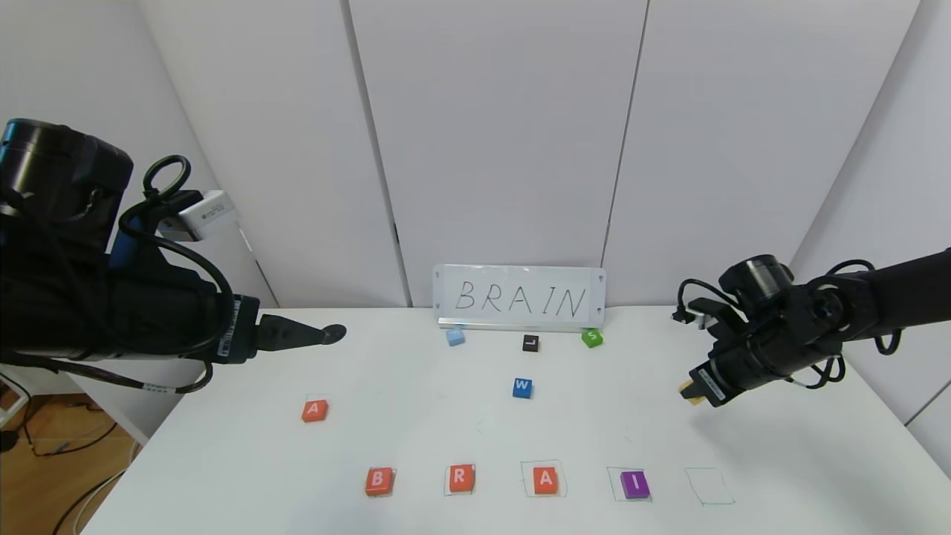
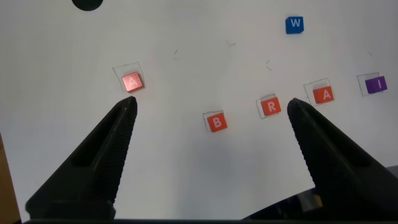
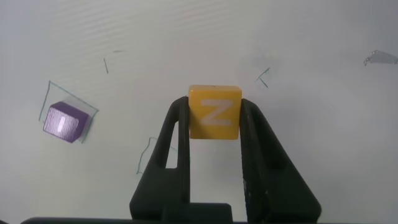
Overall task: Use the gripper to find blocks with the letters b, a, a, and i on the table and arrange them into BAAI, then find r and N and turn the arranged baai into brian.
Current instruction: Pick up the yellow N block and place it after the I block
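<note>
On the white table (image 1: pixel 461 423) the front row reads orange B (image 1: pixel 378 481), orange R (image 1: pixel 461 478), orange A (image 1: pixel 545 479), purple I (image 1: pixel 634 484), each in a drawn green square. A second orange A (image 1: pixel 314 410) lies farther left and back. My right gripper (image 1: pixel 695 391) is shut on the yellow N block (image 3: pixel 214 112) and holds it above the table, back and right of the purple I (image 3: pixel 63 121). My left gripper (image 1: pixel 334 334) is open and empty, held high at the left; its wrist view shows the B (image 2: pixel 216 121), R (image 2: pixel 271 106) and A's (image 2: pixel 132 81).
A drawn green square (image 1: pixel 708 486) right of the I has nothing in it. A blue W (image 1: pixel 522 387), a black L (image 1: pixel 530 342), a green S (image 1: pixel 591 338) and a light blue block (image 1: pixel 455 336) lie near a BRAIN sign (image 1: pixel 518 298) at the back.
</note>
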